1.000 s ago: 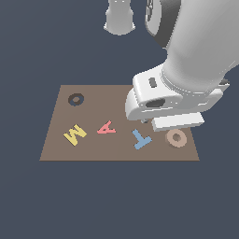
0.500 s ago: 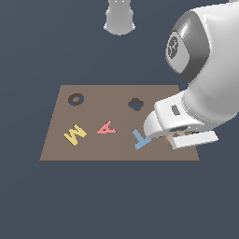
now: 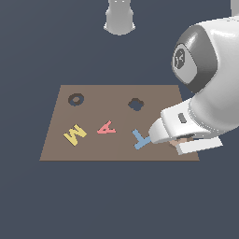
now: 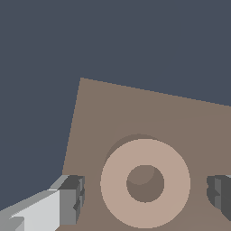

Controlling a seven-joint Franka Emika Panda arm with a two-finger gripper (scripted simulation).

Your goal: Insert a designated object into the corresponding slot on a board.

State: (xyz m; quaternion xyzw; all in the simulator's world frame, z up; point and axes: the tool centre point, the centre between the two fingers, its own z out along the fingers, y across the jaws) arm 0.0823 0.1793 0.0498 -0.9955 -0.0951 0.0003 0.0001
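Both fingers (image 4: 72, 200) of the hand (image 4: 146, 194) flank the tan ring (image 4: 145, 182); untouched.

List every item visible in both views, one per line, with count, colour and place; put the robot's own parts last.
Flat brown rectangular board: one, brown, lying on the dark floor.
Dark ring-shaped slot: one, dark with brown centre, board's far corner at the exterior view's left.
Dark lobed hole: one, dark, far side of the board, mid-right.
Yellow letter M: one, yellow, near-left on the board.
Pink letter A: one, pink, board's middle.
Blue letter T: one, blue, right of the A.
Tan ring shaped like an O: one, tan, flat on the board between the fingers.
Grey cylinder: one, grey, beyond the board.
Gripper: one, white and grey, open, straddling the ring.
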